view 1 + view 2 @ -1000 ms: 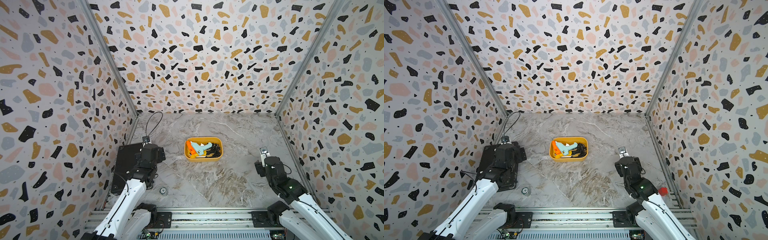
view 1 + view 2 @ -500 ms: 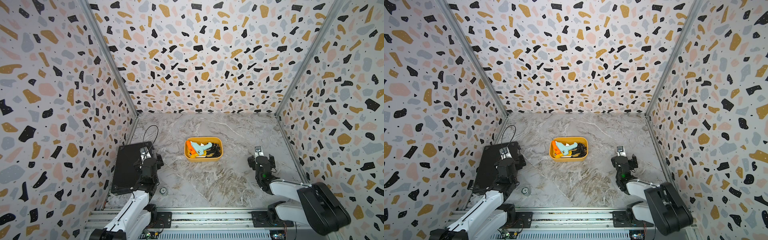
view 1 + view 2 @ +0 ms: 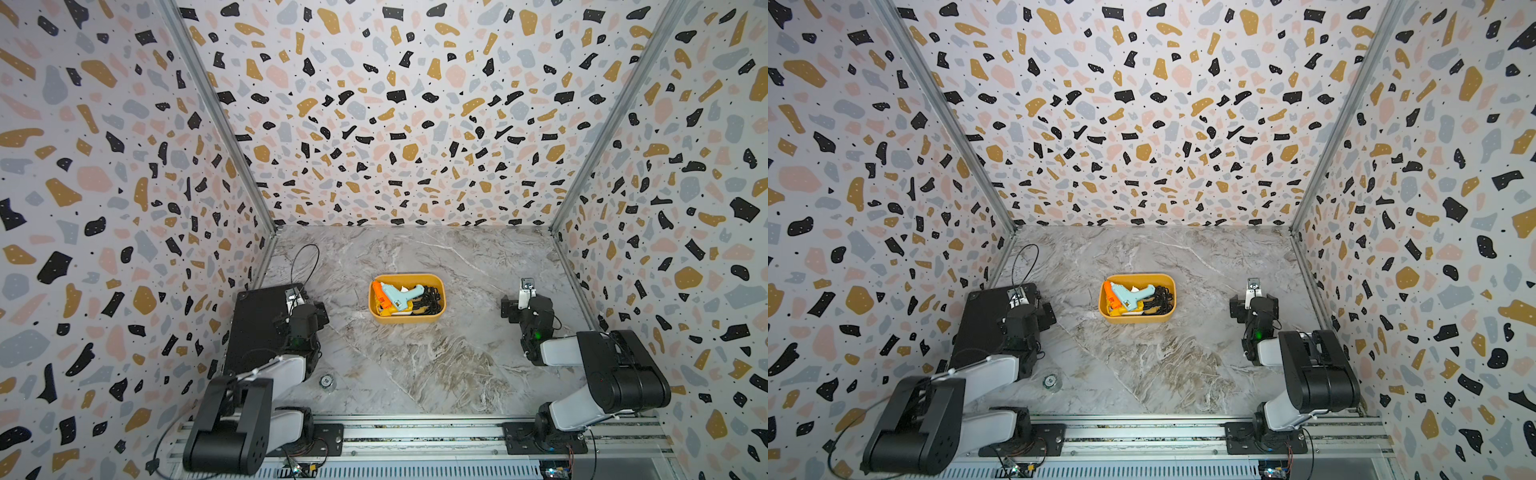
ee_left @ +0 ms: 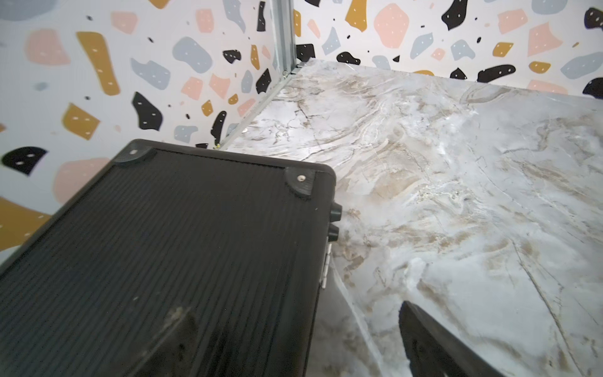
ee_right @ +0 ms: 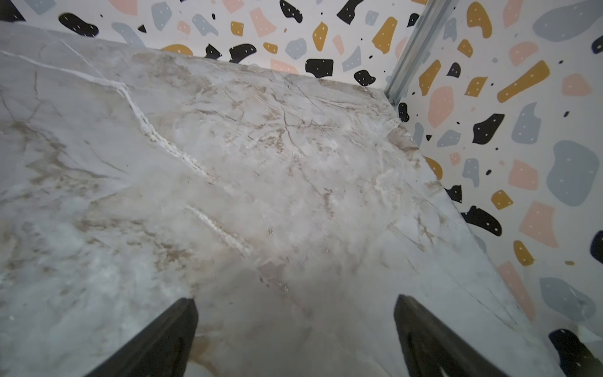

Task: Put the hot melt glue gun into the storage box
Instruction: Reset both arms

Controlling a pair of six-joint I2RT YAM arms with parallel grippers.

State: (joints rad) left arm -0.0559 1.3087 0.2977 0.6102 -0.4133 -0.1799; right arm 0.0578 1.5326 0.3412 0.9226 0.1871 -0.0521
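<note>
- Grey-and-tan marble-patterned tabletop, walled in by terrazzo-print panels.
- Flat black ribbed hard case with riveted corner caps, lying closed along the left side of the tabletop, well apart from the tub.
- Shallow yellow-orange plastic storage box with rounded corners, near the middle of the tabletop in both top views, between the two arms and touched by neither.
- Left gripper, spread wide and holding nothing; one finger over the case lid, blurred, and one over bare marble just beside the case edge.
- Right gripper, likewise spread wide and empty above bare marble, near the right wall.
- Light-blue plastic hot melt glue gun, lying on its side inside the storage box, on top of the other contents; well apart from both pairs of fingers and out of sight in both wrist views.
- Orange glue gun, at the box's left end, just beside the blue one.
- Tangle of black cord, filling the box's right end.
- Small round glassy item on the marble beside the left arm; too small to identify.
</note>
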